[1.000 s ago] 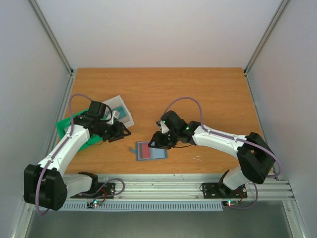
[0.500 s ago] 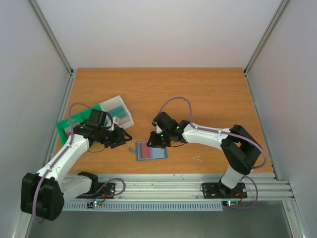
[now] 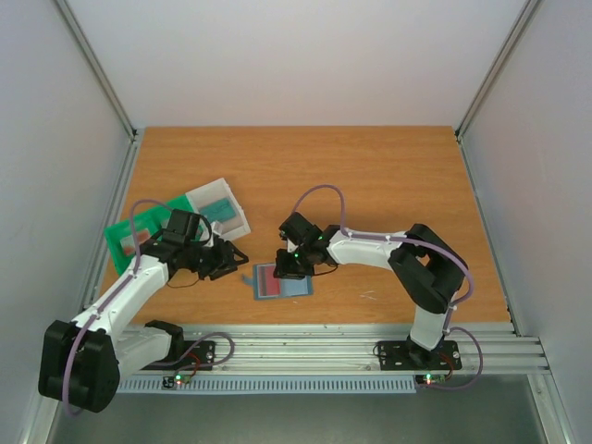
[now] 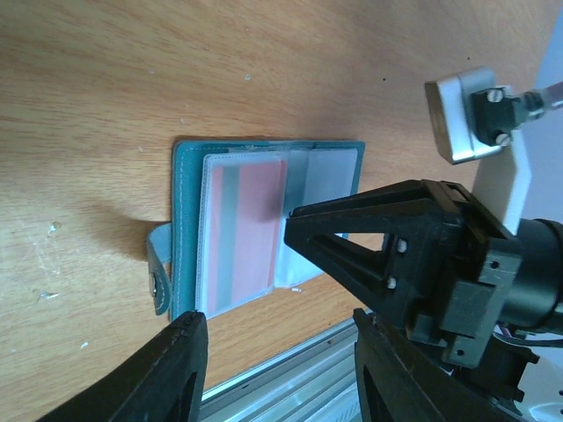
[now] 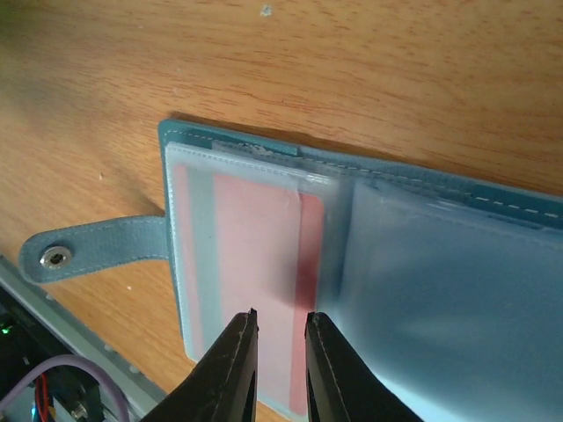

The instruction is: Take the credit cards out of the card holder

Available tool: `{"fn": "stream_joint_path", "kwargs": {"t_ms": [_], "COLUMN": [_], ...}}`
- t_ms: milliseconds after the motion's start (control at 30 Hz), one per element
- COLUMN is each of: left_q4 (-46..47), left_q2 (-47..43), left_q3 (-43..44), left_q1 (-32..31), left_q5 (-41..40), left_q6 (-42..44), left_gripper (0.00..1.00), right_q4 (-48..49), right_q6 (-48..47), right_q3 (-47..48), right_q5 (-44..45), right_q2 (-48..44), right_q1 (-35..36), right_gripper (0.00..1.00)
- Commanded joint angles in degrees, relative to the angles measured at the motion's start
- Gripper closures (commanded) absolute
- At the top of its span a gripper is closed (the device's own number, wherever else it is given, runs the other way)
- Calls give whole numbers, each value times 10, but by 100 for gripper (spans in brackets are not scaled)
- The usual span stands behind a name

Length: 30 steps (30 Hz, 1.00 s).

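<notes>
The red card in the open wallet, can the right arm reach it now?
Probably yes: the right gripper hovers just over the reddish card, nothing between them, though the card lies under a clear sleeve of the card holder.

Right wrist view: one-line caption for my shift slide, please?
Right fingers, narrowly parted, poised over the reddish-pink card sleeved inside the open card holder.

Your light is bright but somewhat uneven. In the left wrist view a soft shadow lies left of the card holder (image 4: 186,237); in the right wrist view its right half looks hazy.
</notes>
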Motion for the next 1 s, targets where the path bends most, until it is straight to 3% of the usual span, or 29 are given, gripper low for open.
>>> {"fn": "stream_joint_path", "kwargs": {"t_ms": [0, 733, 967], "left_q4": [42, 160, 176], "left_q2": [-2, 55, 75], "left_q3": [-8, -38, -38], "left_q1": [-4, -12, -12], "left_q5": [17, 41, 35], "left_q6": [-10, -63, -64], "left_gripper": [52, 53, 53], "right_q4": [7, 13, 20], "right_q6": [-7, -16, -12], "right_q3": [13, -20, -24], "right_q5": [13, 38, 25], "right_q2": [12, 31, 8], "right_q1": [6, 6, 6], "right_gripper": [84, 98, 96]}}
